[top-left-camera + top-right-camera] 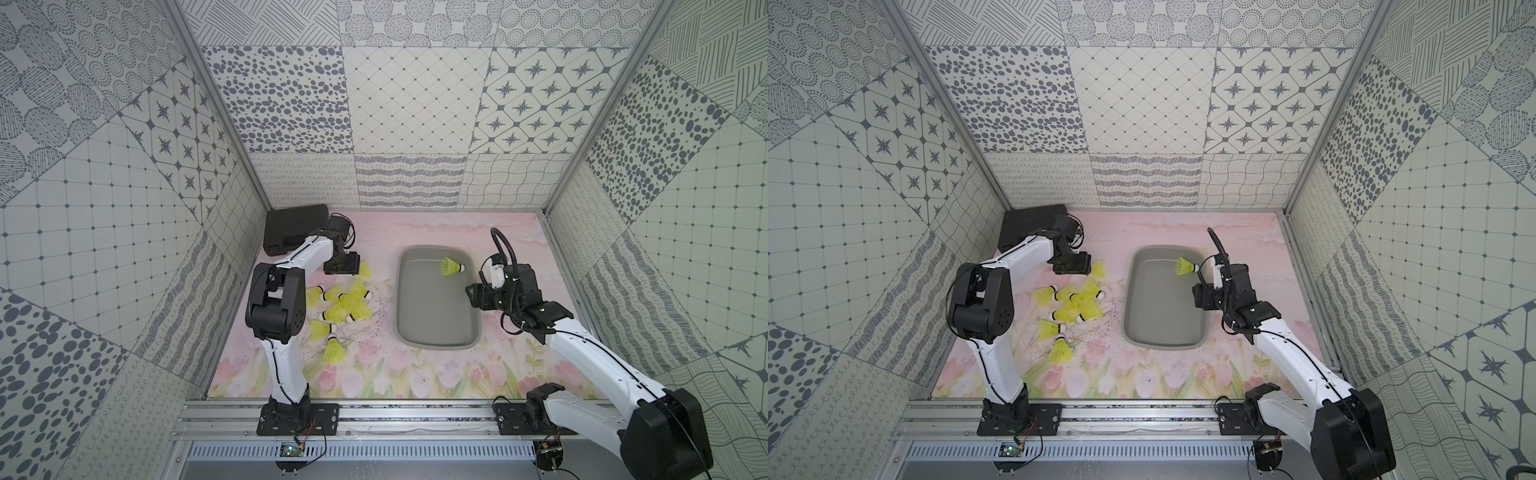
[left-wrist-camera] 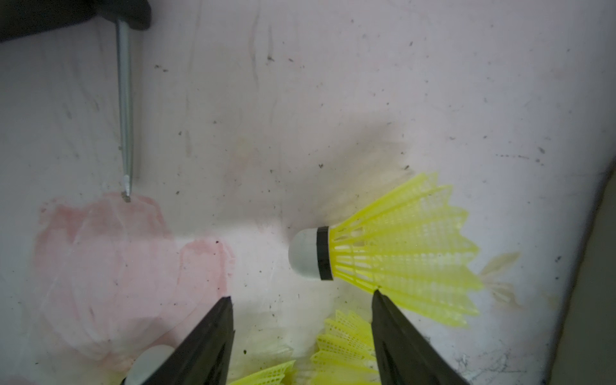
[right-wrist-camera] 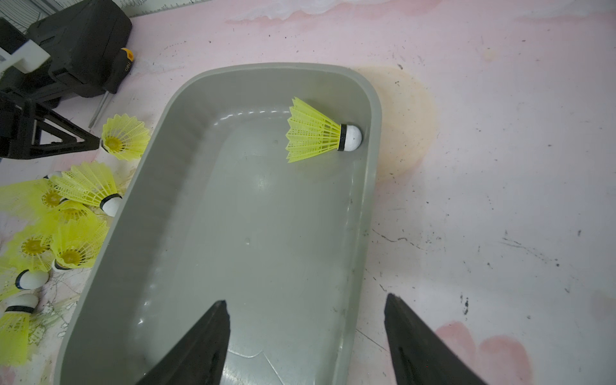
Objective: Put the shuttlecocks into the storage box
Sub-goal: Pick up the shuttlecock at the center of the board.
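"Which arm is on the job?"

"The left, I'd say. The left gripper [image 2: 302,295] is down near the mat [image 2: 333,100], jaws apart and nothing between them. A shuttlecock [image 2: 393,253] lies on its side just ahead of the fingertips. Its white tip is straight out from the gap and its skirt fans away past one finger, which looks to be touching the skirt's edge."

"So it's a pick-up?"

"Lining up for one, by my reckoning. It would need to ease forward until the tip and black band sit between the jaws, then close there. That mesh skirt looks too flimsy to pinch."

"And the others?"

"More lie in a heap [image 1: 345,307] under and behind those fingers. One is already in the storage box [image 3: 369,200]. That boxed shuttlecock [image 3: 316,133] has its tip against the wall, well ahead of the right gripper [image 3: 305,298]."

"Is the right one holding anything?"

"No, it's open and empty. It hangs over the box's right side, with one finger above the floor and the other out past the wall."

"How are the arms set?"

"The left has its elbow high and its forearm reaching out, with the wrist bent down. The right is stretched forward, with the wrist turned in toward the box."
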`<state>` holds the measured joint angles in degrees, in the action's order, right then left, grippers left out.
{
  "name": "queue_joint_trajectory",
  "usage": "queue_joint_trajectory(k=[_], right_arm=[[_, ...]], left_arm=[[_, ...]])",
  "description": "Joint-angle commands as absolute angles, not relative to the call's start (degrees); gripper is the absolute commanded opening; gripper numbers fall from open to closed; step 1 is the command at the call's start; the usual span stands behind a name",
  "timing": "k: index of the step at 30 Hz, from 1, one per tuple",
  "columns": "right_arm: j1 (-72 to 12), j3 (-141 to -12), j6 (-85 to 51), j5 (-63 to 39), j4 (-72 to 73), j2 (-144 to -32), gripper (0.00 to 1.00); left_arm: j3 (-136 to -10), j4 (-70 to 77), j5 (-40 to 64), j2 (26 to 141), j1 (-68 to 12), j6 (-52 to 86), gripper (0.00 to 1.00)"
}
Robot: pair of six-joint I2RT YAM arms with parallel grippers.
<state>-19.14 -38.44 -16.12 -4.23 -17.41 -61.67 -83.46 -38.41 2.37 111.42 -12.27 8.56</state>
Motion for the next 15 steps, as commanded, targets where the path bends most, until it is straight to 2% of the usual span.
queue_joint_trajectory(k=[1, 8, 15], right_arm=[[-18.9, -38.3, -16.3, -4.1, -16.3, -62.2, 0.77], [-19.0, -38.1, -16.4, -4.3, -16.2, -62.1, 0.77], [-19.0, -37.9, -16.6, -4.2, -16.4, -61.8, 0.77]], left_arm=[[-82.8, -42.4, 2.0, 109.5, -12.0, 6.3, 0.71], [-85.3, -47.2, 4.7, 111.9, -12.0, 3.0, 0.74], [-86.9, -48.8, 5.1, 114.4, -12.0, 2.4, 0.7]])
